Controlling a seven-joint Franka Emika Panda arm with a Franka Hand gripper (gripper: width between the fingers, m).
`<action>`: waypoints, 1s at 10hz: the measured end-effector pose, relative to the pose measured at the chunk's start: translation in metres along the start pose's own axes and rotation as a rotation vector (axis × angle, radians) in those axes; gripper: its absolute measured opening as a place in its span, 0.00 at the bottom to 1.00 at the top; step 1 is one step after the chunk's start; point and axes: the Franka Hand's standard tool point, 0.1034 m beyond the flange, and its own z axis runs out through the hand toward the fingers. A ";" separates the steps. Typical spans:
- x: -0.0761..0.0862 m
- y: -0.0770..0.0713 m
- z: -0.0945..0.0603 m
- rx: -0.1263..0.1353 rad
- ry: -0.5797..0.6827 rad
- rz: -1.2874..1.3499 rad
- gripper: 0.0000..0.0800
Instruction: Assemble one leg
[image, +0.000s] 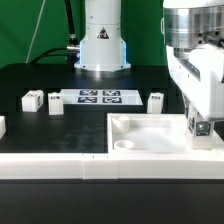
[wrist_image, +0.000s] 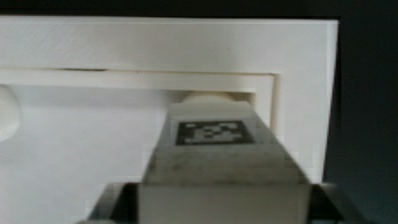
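My gripper (image: 200, 122) is shut on one leg (image: 202, 130), a small white block with a black-and-white tag. It holds the leg over the corner of the wide white tray-like piece (image: 140, 150) on the exterior view's right. In the wrist view the leg (wrist_image: 214, 135) runs out from between my gripper's (wrist_image: 217, 206) fingers (wrist_image: 125, 205). Its far tip sits in the inner corner of the tray-like piece (wrist_image: 107, 45); the hole under it is hidden. Three more legs lie loose: two on the exterior view's left (image: 33, 100) (image: 56, 104) and one right of centre (image: 156, 101).
The marker board (image: 100, 97) lies flat in front of the robot base (image: 102, 45). A round corner hole (image: 122, 146) shows in the tray-like piece. A long white bar (image: 50, 166) runs along the front. Another white part (image: 2, 126) sits at the left edge.
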 end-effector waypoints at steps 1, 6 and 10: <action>0.000 0.000 0.000 0.000 0.000 -0.039 0.60; -0.008 0.003 0.001 -0.015 0.006 -0.558 0.81; -0.011 0.003 0.000 -0.024 0.019 -0.994 0.81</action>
